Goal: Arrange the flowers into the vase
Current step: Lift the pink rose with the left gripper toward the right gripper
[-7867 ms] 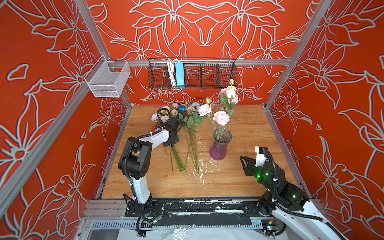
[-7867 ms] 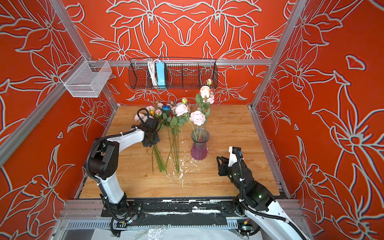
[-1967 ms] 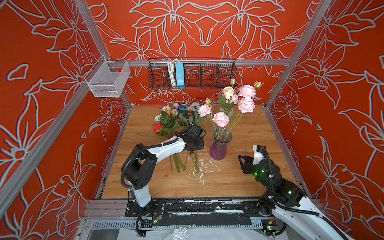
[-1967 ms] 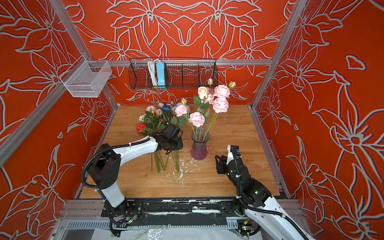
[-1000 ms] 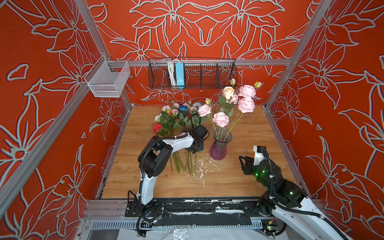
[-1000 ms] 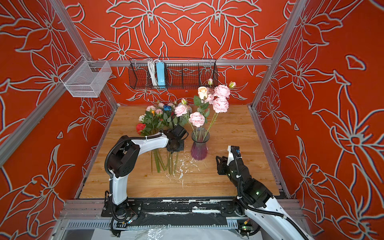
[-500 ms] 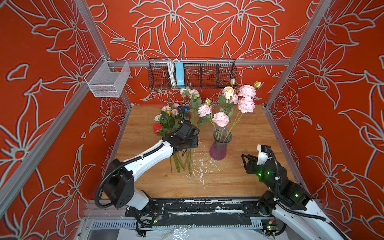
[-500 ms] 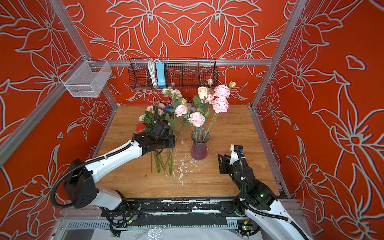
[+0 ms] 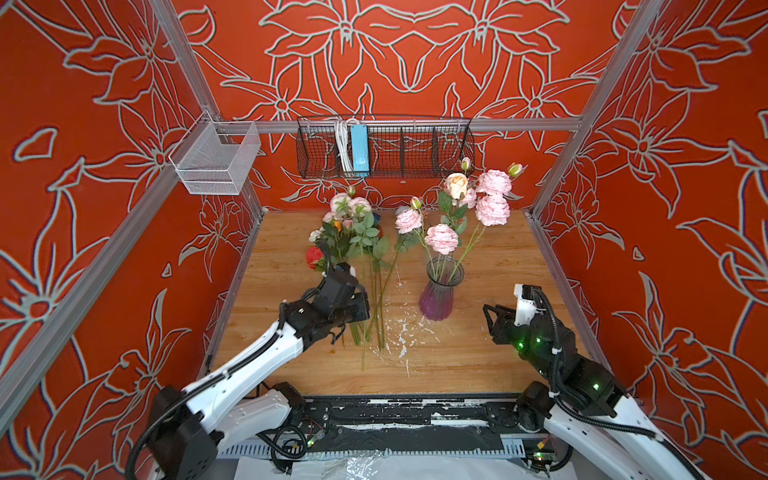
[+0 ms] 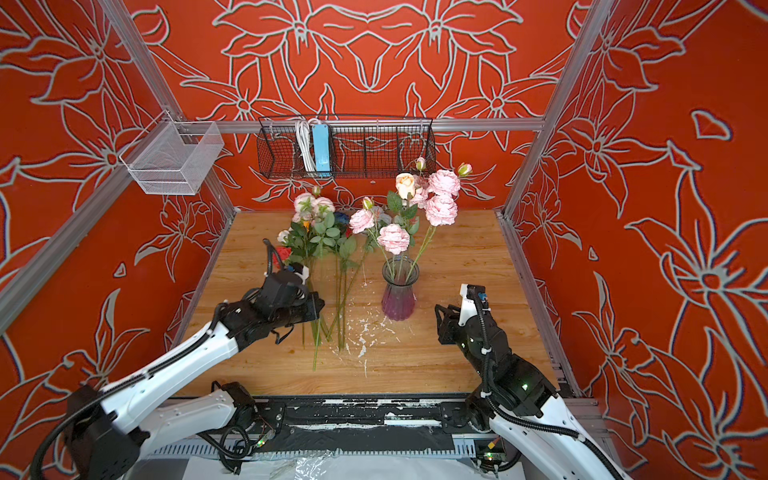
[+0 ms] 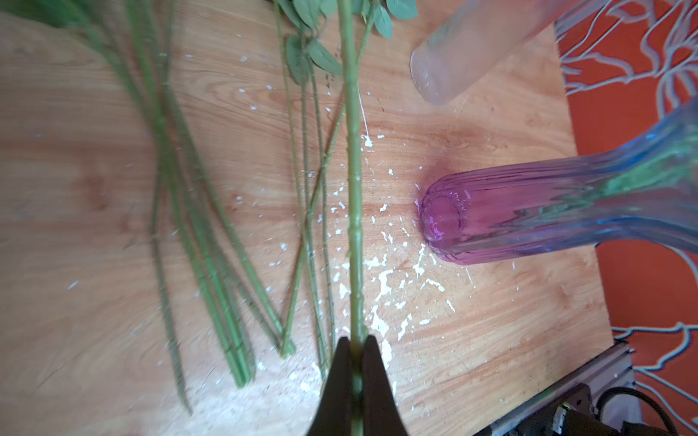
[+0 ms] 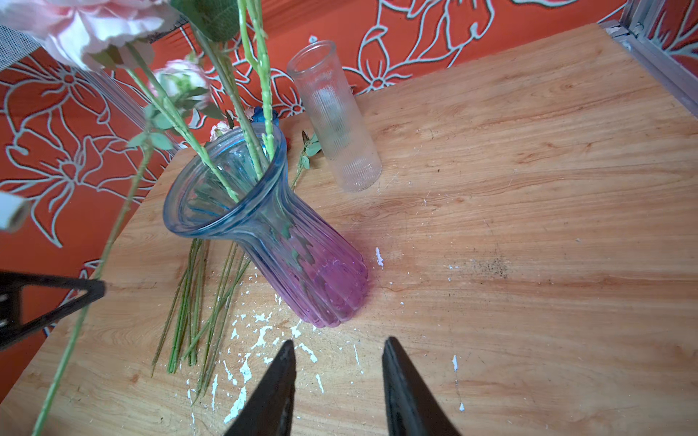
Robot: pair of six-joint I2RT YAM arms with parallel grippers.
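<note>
Compared with half a second back, the left hand [image 9: 358, 308] sits closer to the front edge of the wooden bench [image 9: 498, 257], and the pale pink blooms [image 9: 349, 204] on top of its flower have swung left and lower. The jaws are clamped tight on that thin green stem [image 11: 353, 188] partway up, with a tail of stem hanging below the grip.

My guess is these fake flowers weigh next to nothing. The stem looks stiffish but springy and the head is top-heavy, so a low pinch is fine for feeding it in, but expect wobble.

The ribbed glass vase, blue at the rim and purple at the base [image 9: 439, 297], stands to the right of the left hand, clear of the held stem. It already has several pink peonies [image 9: 441, 239] in it, and being glass it's easy to tip.

The remaining long-stemmed flowers [image 9: 332, 245] lie flat on the bench by the left hand. The right hand [image 12: 338, 341] hovers open and empty near the vase's foot.
</note>
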